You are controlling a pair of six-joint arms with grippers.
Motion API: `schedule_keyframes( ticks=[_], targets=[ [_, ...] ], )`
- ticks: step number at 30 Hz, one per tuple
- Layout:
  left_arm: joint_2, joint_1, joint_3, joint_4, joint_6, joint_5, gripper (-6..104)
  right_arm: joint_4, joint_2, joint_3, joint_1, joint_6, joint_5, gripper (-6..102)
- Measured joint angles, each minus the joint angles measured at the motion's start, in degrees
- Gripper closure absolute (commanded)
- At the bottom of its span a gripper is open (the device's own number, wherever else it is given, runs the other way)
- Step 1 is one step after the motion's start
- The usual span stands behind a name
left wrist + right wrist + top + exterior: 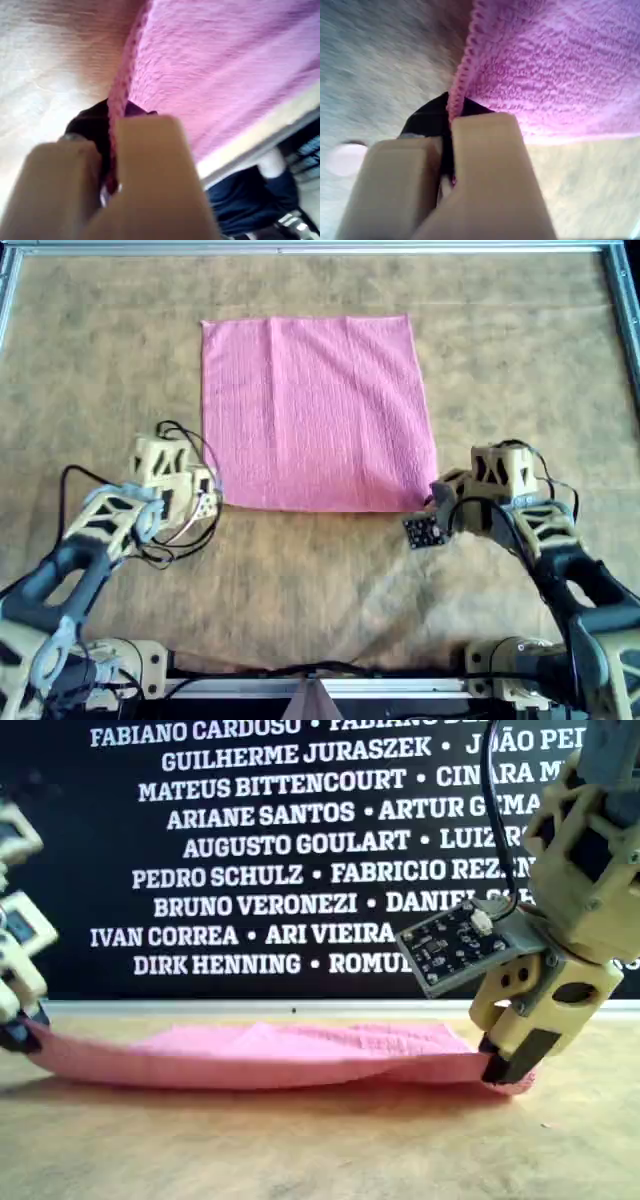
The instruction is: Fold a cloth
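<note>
Between clamped jaws, cloth (225, 75) hem vanishes; both wrists.

The cloth (318, 412) lies spread on the table (100, 370), each near corner between a claw's jaws.

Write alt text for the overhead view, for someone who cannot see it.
A pink square cloth lies spread on a brown table, its near edge raised, seen from above. Two tan robot arms reach in from the view's bottom edge, one gripper at the cloth's near left corner and the other gripper at its near right corner.
</note>
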Motion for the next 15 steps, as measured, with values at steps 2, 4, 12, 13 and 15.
schedule_keyframes(
  ticks=[2, 4, 12, 13, 15],
  targets=[
    [2.64, 1.32, 1.49, 0.0, 0.0, 0.0, 99, 0.0, 2.46, 2.29, 0.09, 0.0, 0.0, 97],
    [4.22, 2.11, 3.16, 0.0, 0.0, 0.0, 99, 0.0, 5.19, 4.39, 0.09, 0.0, 0.0, 97],
    [4.57, 2.37, 4.83, 0.0, 0.0, 0.0, 99, 0.0, 12.83, 7.73, 0.09, 0.0, 0.0, 97],
    [4.57, 2.37, 4.83, 0.0, 0.0, 0.0, 99, 0.0, 12.83, 7.73, 0.09, 0.0, 0.0, 97],
    [4.57, 2.37, 4.83, 0.0, 0.0, 0.0, 99, 0.0, 12.83, 7.73, 0.09, 0.0, 0.0, 97]
  ],
)
